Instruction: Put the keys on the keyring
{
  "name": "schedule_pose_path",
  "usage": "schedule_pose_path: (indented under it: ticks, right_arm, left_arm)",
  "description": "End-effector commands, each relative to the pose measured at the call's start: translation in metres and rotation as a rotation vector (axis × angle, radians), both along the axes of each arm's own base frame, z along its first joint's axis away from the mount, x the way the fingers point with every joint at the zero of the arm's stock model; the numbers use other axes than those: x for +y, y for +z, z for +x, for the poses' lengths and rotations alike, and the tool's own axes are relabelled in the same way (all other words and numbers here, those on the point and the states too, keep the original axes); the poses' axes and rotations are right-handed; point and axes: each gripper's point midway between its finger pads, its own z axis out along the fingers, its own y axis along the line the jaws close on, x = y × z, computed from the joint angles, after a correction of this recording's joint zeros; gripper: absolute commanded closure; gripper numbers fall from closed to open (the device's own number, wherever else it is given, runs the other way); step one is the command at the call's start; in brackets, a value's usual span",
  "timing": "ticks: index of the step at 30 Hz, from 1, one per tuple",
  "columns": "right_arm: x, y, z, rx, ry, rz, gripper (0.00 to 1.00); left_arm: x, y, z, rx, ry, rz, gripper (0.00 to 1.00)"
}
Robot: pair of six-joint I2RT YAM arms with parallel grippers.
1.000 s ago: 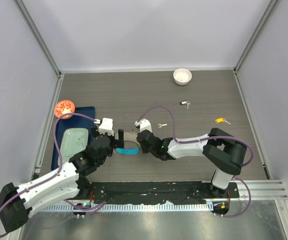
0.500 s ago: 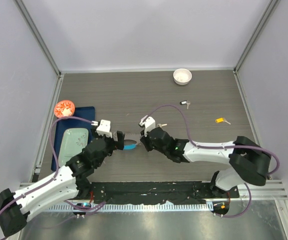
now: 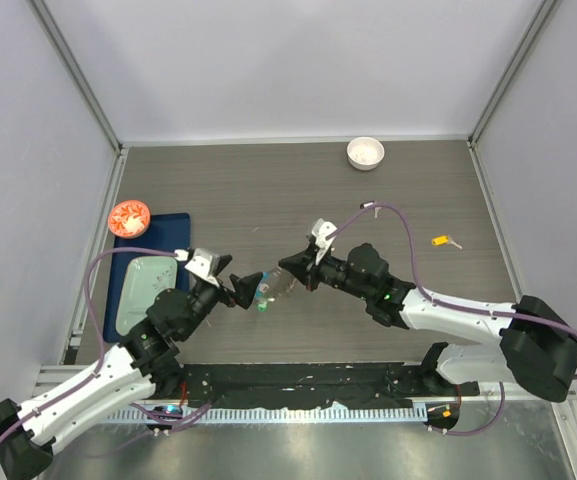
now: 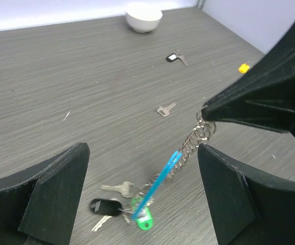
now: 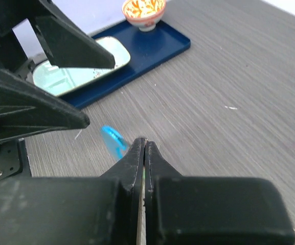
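The dark grey wood-grain bench (image 3: 268, 190) carries everything. At its 9 o'clock edge lies a flat navy-blue rectangular tray (image 3: 173, 228) bearing a pale green glass plate (image 3: 153, 283) and a small orange-patterned bowl (image 3: 128, 216). A small round white bowl (image 3: 365, 152) stands toward 1 o'clock.

The large keyring (image 4: 188, 148) of silver chain-like links with one bright blue curved plastic segment hangs slanting near the bench's middle. The right claw (image 5: 142, 145) is pinched fully together on its upper chain end. The left claw (image 4: 142, 153) is spread wide and grips nothing. Its two black fingers (image 4: 50, 194) are near the ring without touching it. In the top view, the ring lies at 3 o'clock of the left claw and 9 o'clock of the right.

On the ring's low end, down by the bench, sit tiny silver metal keys (image 4: 119, 189), one with a black tag, one green. Loose on the bench, toward 12 and 1 o'clock from the ring in the left wrist view, are a plain key (image 4: 165, 108), a black-tagged key (image 4: 174, 57) and a yellow-tagged key (image 4: 244, 67).
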Motion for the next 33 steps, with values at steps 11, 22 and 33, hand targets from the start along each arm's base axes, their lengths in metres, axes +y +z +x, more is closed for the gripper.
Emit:
schedule_pose_path:
  ticks: [11, 22, 33]
  right_arm:
    - [-0.033, 0.097, -0.024, -0.223, 0.162, 0.331, 0.99]
    - [-0.040, 0.083, -0.036, -0.219, 0.232, 0.362, 0.99]
    - [-0.043, 0.072, -0.050, -0.183, 0.378, 0.404, 0.99]
  left_arm:
    - [-0.066, 0.067, -0.019, -0.158, -0.346, -0.048, 0.07]
    - [-0.084, 0.064, -0.026, -0.273, -0.457, -0.024, 0.38]
    - [-0.096, 0.059, -0.036, -0.241, -0.638, -0.034, 0.38]
